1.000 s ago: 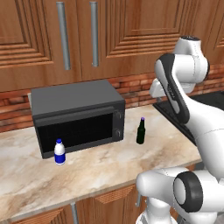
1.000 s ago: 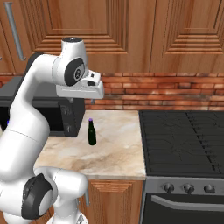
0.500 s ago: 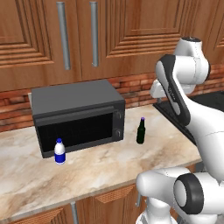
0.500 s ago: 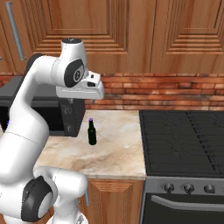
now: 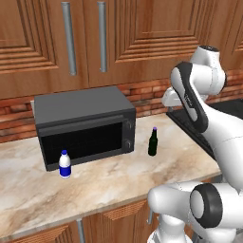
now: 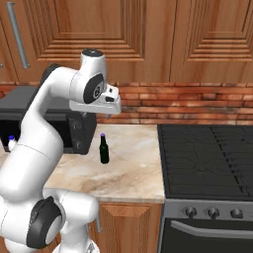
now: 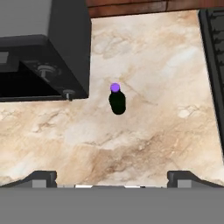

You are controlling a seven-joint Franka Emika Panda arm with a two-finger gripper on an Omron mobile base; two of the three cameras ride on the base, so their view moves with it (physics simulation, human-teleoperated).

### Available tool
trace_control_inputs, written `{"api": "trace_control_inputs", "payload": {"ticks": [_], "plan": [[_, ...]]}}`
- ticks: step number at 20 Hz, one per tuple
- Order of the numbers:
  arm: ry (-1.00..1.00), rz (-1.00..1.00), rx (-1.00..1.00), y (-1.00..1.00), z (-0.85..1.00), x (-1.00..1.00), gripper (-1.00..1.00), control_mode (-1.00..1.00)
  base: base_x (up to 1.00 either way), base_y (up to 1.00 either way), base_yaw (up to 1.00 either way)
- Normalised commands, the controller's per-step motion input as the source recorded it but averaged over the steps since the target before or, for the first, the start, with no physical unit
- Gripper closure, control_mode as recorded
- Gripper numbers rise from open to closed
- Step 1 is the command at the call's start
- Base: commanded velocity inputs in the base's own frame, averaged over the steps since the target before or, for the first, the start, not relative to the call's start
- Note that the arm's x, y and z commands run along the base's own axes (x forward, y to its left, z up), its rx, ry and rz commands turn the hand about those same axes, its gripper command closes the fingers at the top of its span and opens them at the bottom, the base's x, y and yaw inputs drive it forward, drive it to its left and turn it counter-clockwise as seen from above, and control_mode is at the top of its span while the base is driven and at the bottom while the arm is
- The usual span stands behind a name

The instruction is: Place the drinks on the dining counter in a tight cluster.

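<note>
Hand view: we look straight down on a small dark glass bottle with a purple cap (image 7: 117,99), standing upright on the beige marble-patterned desk (image 7: 144,131) just beside the front corner of the black box-shaped microwave (image 7: 52,39). Our white two-finger gripper (image 7: 112,177) hangs well above the bottle, fingers spread wide apart and holding nothing. A small white-and-blue bottle (image 5: 65,164) stands at the microwave's far front corner. We judge the risks to be a finger clipping the microwave on descent, or an off-centre close toppling the narrow bottle.
</note>
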Motion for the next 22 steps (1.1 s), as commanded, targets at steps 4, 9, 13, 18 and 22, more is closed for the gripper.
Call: {"api": "trace_control_inputs", "payload": {"ticks": [4, 9, 13, 18, 22], "plan": [[-0.01, 0.26, 0.09, -0.03, -0.29, 0.32, -1.00, -1.00, 0.00, 0.00, 0.00], [-0.19, 0.26, 0.03, -0.24, -0.32, 0.18, -1.00, -1.00, 0.00, 0.00, 0.00], [-0.21, 0.28, 0.03, -0.33, -0.20, 0.18, -1.00, -1.00, 0.00, 0.00, 0.00], [-0.28, 0.27, 0.08, -0.23, -0.08, 0.01, -1.00, -1.00, 0.00, 0.00, 0.00], [-0.30, 0.31, 0.17, -0.08, -0.06, 0.01, -1.00, -1.00, 0.00, 0.00, 0.00]]}}
